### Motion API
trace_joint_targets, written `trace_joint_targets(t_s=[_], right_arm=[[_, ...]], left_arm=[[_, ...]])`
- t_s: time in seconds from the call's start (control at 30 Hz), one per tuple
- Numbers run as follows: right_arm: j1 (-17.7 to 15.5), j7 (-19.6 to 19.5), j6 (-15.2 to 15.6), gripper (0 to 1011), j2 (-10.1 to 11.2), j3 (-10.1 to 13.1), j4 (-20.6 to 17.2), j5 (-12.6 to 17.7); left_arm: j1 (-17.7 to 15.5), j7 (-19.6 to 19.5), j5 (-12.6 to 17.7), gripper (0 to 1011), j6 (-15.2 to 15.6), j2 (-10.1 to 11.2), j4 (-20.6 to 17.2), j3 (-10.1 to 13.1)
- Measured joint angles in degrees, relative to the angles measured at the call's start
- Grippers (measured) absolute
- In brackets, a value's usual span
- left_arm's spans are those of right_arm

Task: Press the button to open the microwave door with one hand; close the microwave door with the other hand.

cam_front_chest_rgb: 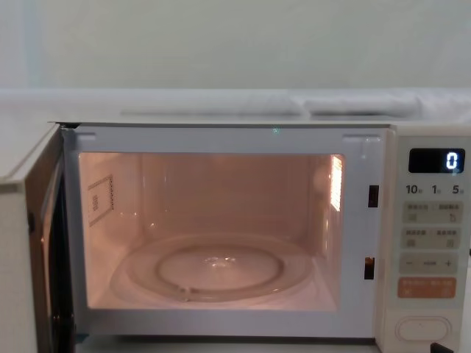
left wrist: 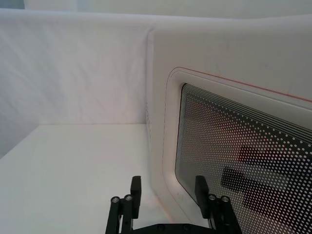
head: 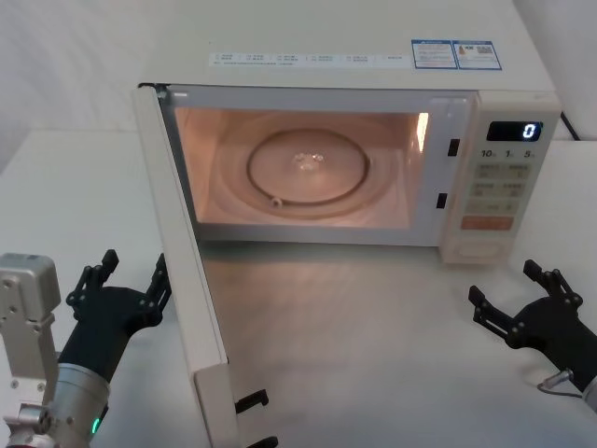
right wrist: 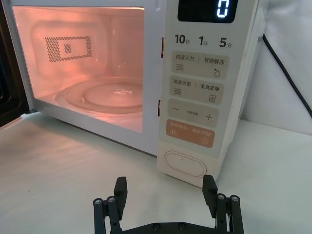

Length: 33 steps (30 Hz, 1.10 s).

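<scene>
The cream microwave (head: pixel 373 56) stands with its microwave door (head: pixel 182 252) swung wide open toward me on the left. Its cavity is lit and the display reads "0". The button (head: pixel 480 249) is the wide cream pill at the foot of the keypad, below the orange key. My right gripper (head: pixel 508 287) is open, low in front of the button (right wrist: pixel 185 163) and apart from it. My left gripper (head: pixel 133 273) is open beside the door's outer face. In the left wrist view its fingers (left wrist: pixel 136 187) point at the door's window (left wrist: pixel 243 156), close to it.
A glass turntable (head: pixel 308 173) lies in the lit cavity. Black latch hooks (head: pixel 252 403) stick out of the door's free edge near me. A black power cord (right wrist: pixel 287 73) runs behind the oven's right side. White tabletop (head: pixel 373 336) spreads between the grippers.
</scene>
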Motion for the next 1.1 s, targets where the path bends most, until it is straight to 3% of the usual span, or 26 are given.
trace_joint_targets(t_s=[0.3, 0.4, 0.57, 0.8, 1.1], right_arm=[[0.00, 0.00, 0.00, 1000, 0.00, 0.00, 0.00, 0.00], [0.00, 0.00, 0.00, 1000, 0.00, 0.00, 0.00, 0.00], [0.00, 0.00, 0.00, 1000, 0.00, 0.00, 0.00, 0.00], [0.00, 0.00, 0.00, 1000, 0.00, 0.00, 0.00, 0.00], [0.00, 0.00, 0.00, 1000, 0.00, 0.00, 0.00, 0.00]], left_arm=[[0.00, 0.00, 0.00, 442, 0.00, 0.00, 0.00, 0.00], [0.00, 0.00, 0.00, 384, 0.00, 0.00, 0.00, 0.00], [0.00, 0.00, 0.00, 192, 0.00, 0.00, 0.00, 0.00], [0.00, 0.00, 0.00, 0, 0.00, 0.00, 0.00, 0.00], [0.00, 0.00, 0.00, 0, 0.00, 0.00, 0.00, 0.00]])
